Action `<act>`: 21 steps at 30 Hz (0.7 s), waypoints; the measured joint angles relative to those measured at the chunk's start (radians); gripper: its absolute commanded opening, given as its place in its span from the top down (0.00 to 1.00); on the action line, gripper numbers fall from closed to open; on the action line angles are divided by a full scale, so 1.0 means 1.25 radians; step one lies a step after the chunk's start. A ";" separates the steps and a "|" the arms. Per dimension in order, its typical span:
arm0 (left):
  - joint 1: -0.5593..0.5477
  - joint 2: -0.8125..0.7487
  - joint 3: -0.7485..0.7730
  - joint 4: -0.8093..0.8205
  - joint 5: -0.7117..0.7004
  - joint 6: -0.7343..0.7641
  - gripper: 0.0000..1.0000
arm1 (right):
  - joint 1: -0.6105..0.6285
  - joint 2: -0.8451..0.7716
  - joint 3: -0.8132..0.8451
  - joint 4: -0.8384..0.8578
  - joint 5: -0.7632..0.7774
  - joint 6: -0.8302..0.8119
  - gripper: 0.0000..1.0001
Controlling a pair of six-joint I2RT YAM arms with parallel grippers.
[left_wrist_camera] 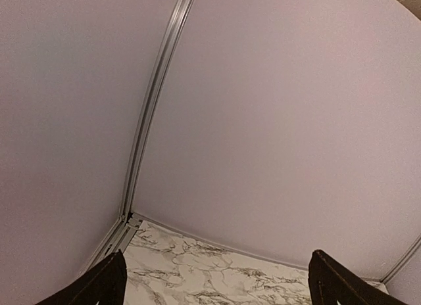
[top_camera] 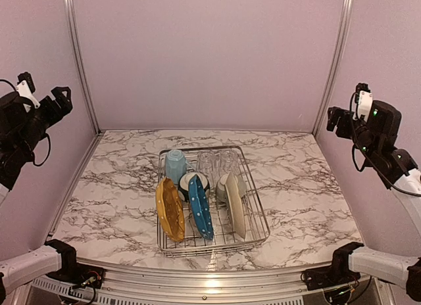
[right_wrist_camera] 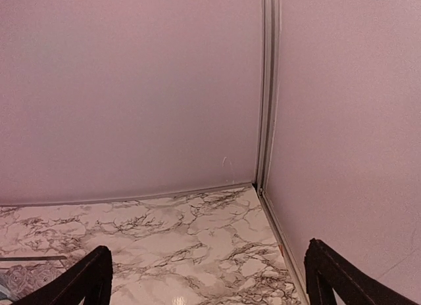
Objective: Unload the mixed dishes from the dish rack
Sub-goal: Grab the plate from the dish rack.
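Observation:
The silver wire dish rack point(top_camera: 258, 219) stands in the middle of the marble table. In it stand on edge a yellow plate point(top_camera: 170, 210), a white-dotted blue plate point(top_camera: 200, 207) and a beige plate point(top_camera: 235, 204). Behind them are a light blue mug point(top_camera: 175, 165), two clear glasses point(top_camera: 218, 163), a dark-teal-and-white bowl point(top_camera: 193, 181) and a grey-green bowl point(top_camera: 222, 187). My left gripper point(top_camera: 46, 98) is raised high at the far left, open and empty. My right gripper point(top_camera: 341, 118) is raised high at the far right, open and empty. Both are far from the rack.
Pale walls with aluminium corner posts point(top_camera: 77, 58) close in the table on three sides. The left wrist view shows the back left corner point(left_wrist_camera: 130, 219); the right wrist view shows the back right corner point(right_wrist_camera: 258, 187) and a rack edge point(right_wrist_camera: 26, 258).

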State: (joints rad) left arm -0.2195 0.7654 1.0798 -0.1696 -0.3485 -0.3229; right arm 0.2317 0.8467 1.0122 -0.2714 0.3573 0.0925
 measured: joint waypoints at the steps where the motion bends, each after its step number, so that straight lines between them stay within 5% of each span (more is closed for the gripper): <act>1: 0.007 0.007 -0.005 -0.008 0.011 -0.007 0.01 | -0.001 -0.002 -0.005 0.000 -0.005 0.008 0.01; 11: 0.040 0.095 -0.051 -0.085 0.139 -0.079 0.01 | -0.012 0.009 -0.023 -0.011 -0.132 0.049 0.01; 21: 0.034 0.194 -0.051 -0.123 0.279 -0.136 0.01 | 0.061 0.157 0.068 -0.115 -0.258 0.097 0.02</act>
State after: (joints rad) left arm -0.1776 1.0080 1.0161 -0.3229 0.0002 -0.4927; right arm 0.3077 1.0424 1.0969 -0.4149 0.0345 0.2138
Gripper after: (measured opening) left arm 0.989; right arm 0.986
